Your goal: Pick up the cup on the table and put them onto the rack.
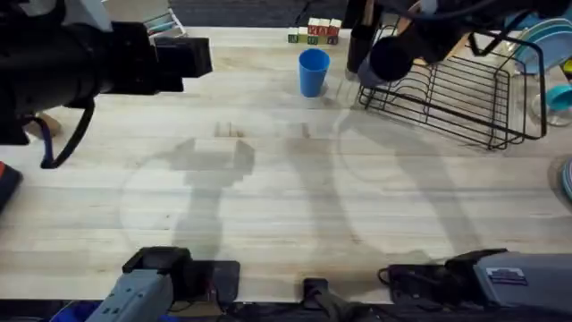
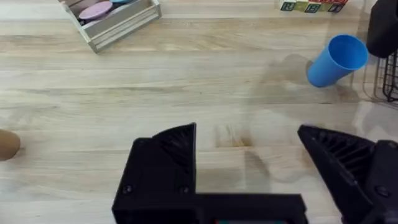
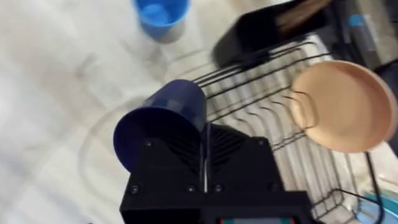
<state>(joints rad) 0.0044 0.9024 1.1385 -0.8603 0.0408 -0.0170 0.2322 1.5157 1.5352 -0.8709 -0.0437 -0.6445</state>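
While the left gripper [image 2: 249, 180] hovers with its black fingers spread wide over bare wooden table [image 1: 268, 197], nothing between them, the right gripper [image 3: 202, 162] is clamped on the navy cup [image 3: 165, 127], held tilted with its long axis slanting and its open mouth turned outward, above the near edge of the black wire rack [image 1: 465, 94]. Farther back, the bright blue cup [image 1: 314, 72] stands upright on the table, mouth up, just beside the rack
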